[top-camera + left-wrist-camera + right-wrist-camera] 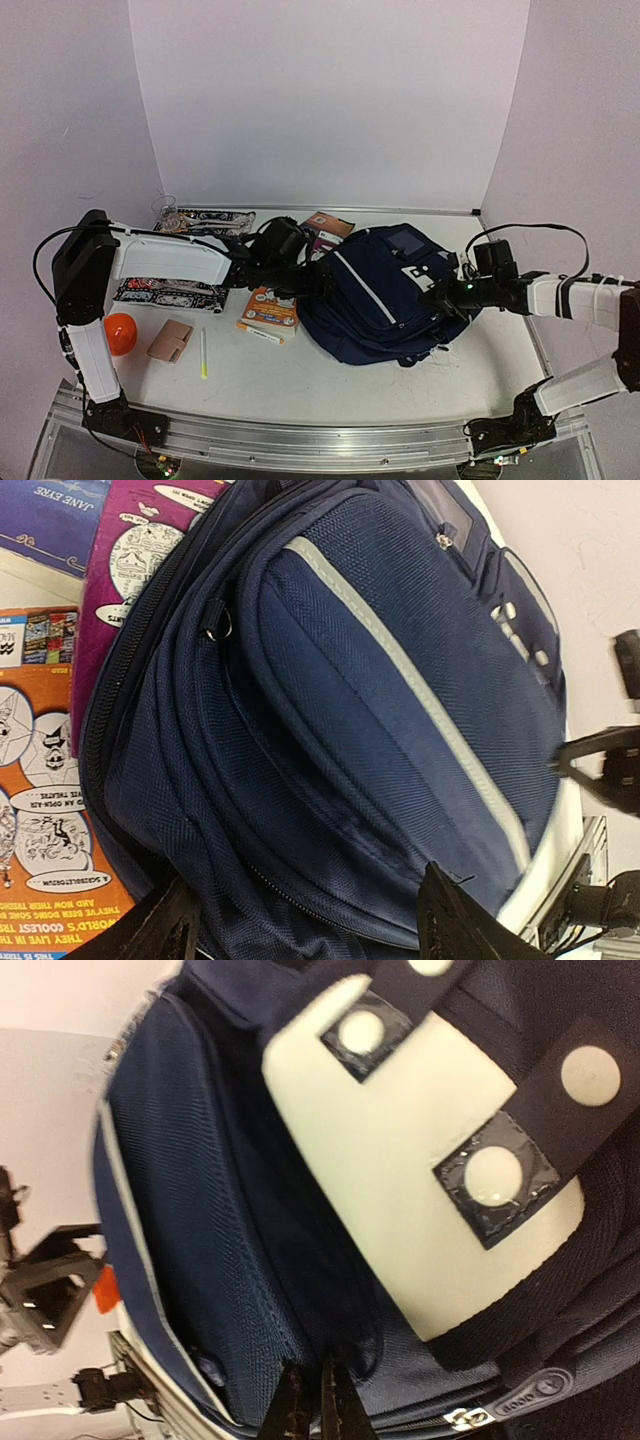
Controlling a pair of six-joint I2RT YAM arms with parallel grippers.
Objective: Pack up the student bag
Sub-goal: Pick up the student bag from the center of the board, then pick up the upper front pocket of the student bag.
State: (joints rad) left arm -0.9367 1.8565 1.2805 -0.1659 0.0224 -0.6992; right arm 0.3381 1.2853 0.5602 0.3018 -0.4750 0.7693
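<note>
we judged packing barely begun: orange book, pen, wallet lay outside the student bag; left gripper gaped wide, right gripper was closed tight at it.

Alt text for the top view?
A navy backpack lies on a white table, the robot's left fingers open at its left edge, right fingers shut at its right. Books, an orange ball and a wallet lie left.
</note>
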